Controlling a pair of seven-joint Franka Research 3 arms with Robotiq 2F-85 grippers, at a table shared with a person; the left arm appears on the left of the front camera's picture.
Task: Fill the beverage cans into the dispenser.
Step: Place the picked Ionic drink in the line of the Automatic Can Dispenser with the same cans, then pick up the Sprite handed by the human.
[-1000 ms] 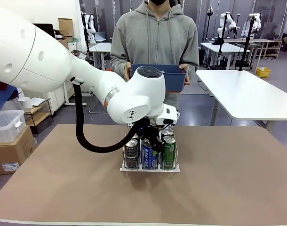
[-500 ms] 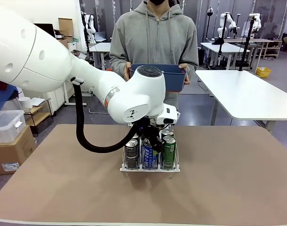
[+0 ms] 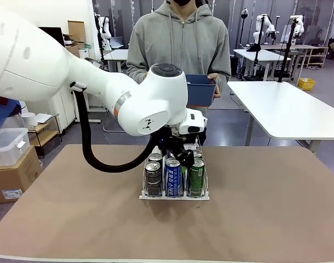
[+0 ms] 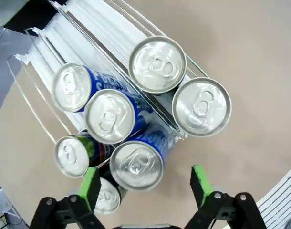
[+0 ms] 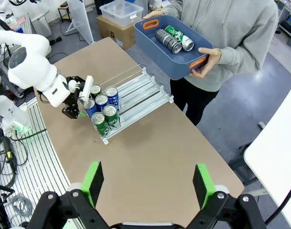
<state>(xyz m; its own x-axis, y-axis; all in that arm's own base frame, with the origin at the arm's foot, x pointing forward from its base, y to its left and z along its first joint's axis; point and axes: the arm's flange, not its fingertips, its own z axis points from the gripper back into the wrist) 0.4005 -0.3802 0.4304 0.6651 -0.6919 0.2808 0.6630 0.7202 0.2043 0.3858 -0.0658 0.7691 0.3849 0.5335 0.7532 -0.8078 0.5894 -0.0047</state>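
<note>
Main risk: lifting away, the left gripper could clip a neighbour. One pad hangs over the front green can, and a knock might tip it.
Other risk: the arm's wrist housing looks close to the blue bin the person holds at 12 o'clock.
Left gripper: let go, pads wide astride the blue can.
Blue can: upright in the dispenser, middle lane, 6 o'clock end.
Left arm: comes in from 9 o'clock, wrist bent down over the rack.
Right gripper: spread wide, empty, high above the table.

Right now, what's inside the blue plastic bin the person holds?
A dark aluminium can and a green can lie sideways in the blue bin. Its near wall hides part of its floor.
</note>
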